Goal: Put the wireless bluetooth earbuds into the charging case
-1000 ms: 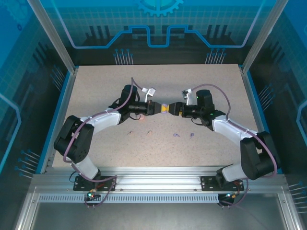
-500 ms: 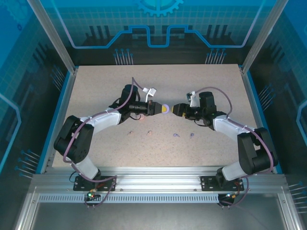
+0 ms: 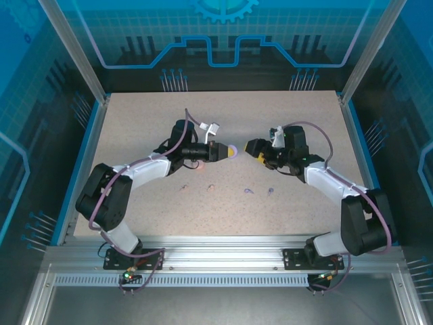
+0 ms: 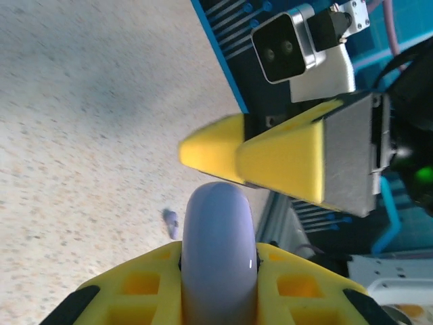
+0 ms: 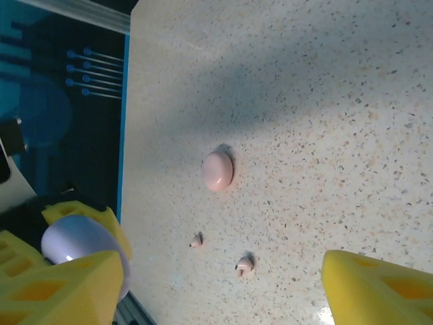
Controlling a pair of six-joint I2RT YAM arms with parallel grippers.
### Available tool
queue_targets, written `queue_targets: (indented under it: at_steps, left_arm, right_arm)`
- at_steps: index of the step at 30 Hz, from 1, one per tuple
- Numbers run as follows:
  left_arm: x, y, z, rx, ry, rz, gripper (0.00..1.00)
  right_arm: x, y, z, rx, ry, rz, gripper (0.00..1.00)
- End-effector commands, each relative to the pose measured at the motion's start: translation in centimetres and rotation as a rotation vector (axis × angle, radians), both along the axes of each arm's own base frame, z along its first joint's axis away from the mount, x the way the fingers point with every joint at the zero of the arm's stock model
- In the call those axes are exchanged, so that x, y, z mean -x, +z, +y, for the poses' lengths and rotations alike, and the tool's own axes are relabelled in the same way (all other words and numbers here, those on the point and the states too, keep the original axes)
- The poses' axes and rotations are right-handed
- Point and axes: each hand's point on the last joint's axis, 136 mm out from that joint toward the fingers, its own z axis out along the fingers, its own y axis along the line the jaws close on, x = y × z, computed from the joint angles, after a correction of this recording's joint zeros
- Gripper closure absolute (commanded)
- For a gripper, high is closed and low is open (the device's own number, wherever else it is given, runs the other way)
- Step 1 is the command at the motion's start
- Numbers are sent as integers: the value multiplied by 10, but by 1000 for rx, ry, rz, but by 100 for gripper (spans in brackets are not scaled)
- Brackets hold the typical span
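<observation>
You have the four earbuds lying loose in a row toward the near side of the table, the pink earbuds (image 3: 210, 187) on the left and the purple earbuds (image 3: 248, 190) on the right. Farther in, your left gripper (image 3: 225, 152) is clenched on the purple case (image 4: 218, 257). Your right gripper (image 3: 255, 152) faces it, released and just apart from it. The pink case (image 5: 218, 170) sits on the table under the left arm. Speckled table (image 3: 149, 122) stretches open to the blue rim (image 5: 124, 122) on the far side and both flanks, with glass walls beyond.
</observation>
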Motion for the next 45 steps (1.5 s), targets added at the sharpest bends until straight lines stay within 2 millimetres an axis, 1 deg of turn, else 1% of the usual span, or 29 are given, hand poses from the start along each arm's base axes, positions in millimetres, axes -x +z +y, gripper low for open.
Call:
queue_targets:
  at_steps: [1, 3, 4, 5, 7, 9, 14, 19, 23, 27, 35, 39, 43, 45]
  left_arm:
    - [-9, 13, 7, -25, 99, -179, 100]
    - [-11, 12, 7, -28, 133, -247, 100]
    - [-11, 13, 6, -26, 138, -283, 100]
    - [-12, 12, 6, -28, 144, -307, 100]
    - [-13, 10, 3, -31, 144, -334, 100]
    - [-13, 8, -2, -40, 136, -358, 100]
    - [-13, 9, -13, -30, 127, -380, 100]
    - [-12, 16, -18, -25, 131, -414, 100]
    - [-14, 22, -15, -39, 151, -433, 100]
    - [-15, 25, -13, -49, 167, -449, 100]
    - [-16, 24, -10, -55, 190, -461, 100]
    - [-16, 25, -9, -55, 189, -461, 100]
    - [-15, 27, -9, -52, 190, -459, 100]
    - [-15, 27, -9, -51, 188, -456, 100]
  right_arm:
    - [-9, -2, 2, -131, -174, 207, 20]
    - [-11, 6, 12, -155, -204, 225, 20]
    - [-9, 4, 16, -142, -219, 245, 20]
    - [-15, 20, 21, -142, -225, 213, 20]
    - [-17, 31, 26, -113, -246, 203, 16]
    - [-20, 39, 31, -100, -257, 193, 16]
    - [-23, 45, 45, -93, -256, 215, 16]
    - [-18, 41, 56, -61, -245, 231, 16]
    - [-11, 30, 59, -35, -240, 248, 17]
    - [-7, 25, 63, -45, -234, 250, 19]
    - [-5, 26, 72, -51, -220, 246, 26]
    - [-7, 26, 72, -53, -224, 241, 32]
    - [-9, 26, 72, -54, -229, 239, 41]
    - [-10, 26, 72, -54, -231, 238, 42]
